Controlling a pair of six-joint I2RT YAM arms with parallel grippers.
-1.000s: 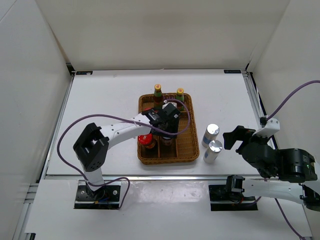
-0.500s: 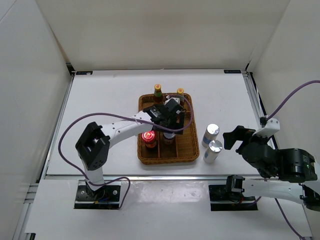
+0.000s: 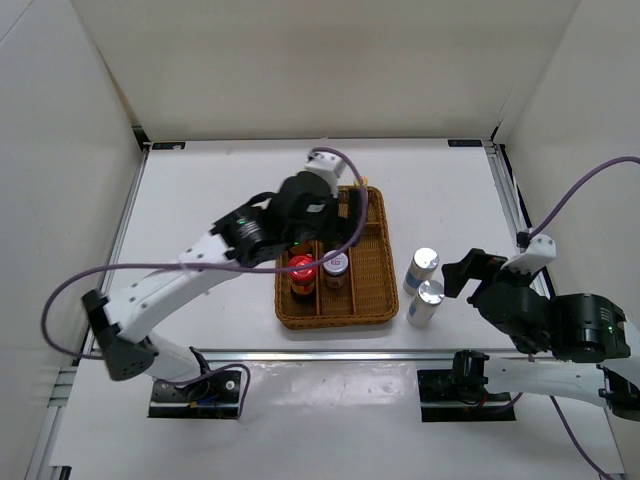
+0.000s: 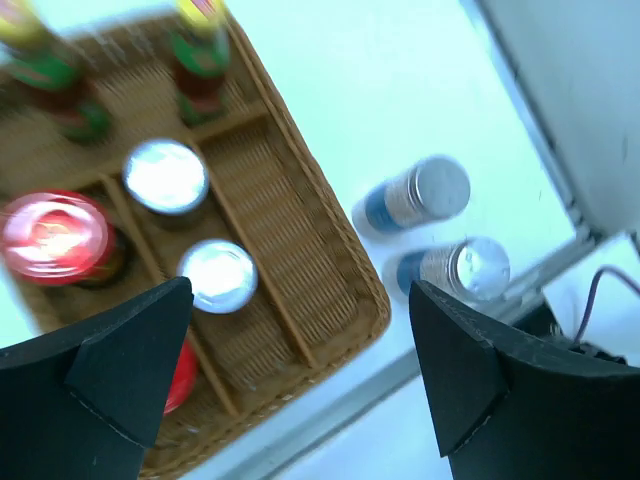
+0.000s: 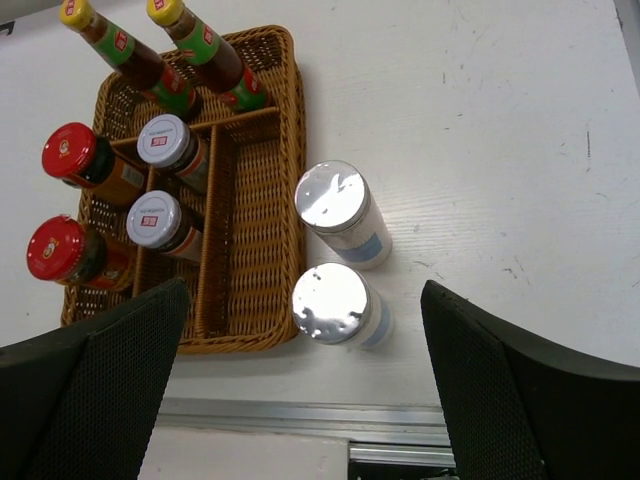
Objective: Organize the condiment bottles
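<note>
The wicker tray [image 3: 340, 320] holds two yellow-capped sauce bottles [image 5: 130, 55] at the back. It also holds two red-lidded jars [image 5: 75, 155] on the left and two silver-lidded jars [image 5: 165, 143] in the middle. Two tall silver cylinders [image 3: 424, 263] stand on the table just right of the tray, also in the right wrist view [image 5: 335, 205]. My left gripper [image 3: 352, 205] hangs high over the tray's back, open and empty [image 4: 300, 330]. My right gripper [image 3: 468, 272] is open and empty [image 5: 303, 300], above and right of the cylinders.
The tray's right-hand long compartment [image 5: 255, 200] holds nothing. A metal rail [image 5: 300, 415] runs along the table's near edge. White walls enclose the table on three sides. The raised left arm [image 3: 250, 235] hides the sauce bottles in the top view.
My left gripper has lifted up out of the tray from among the jars, empty, and the arm has swung higher. The right arm has not moved.
</note>
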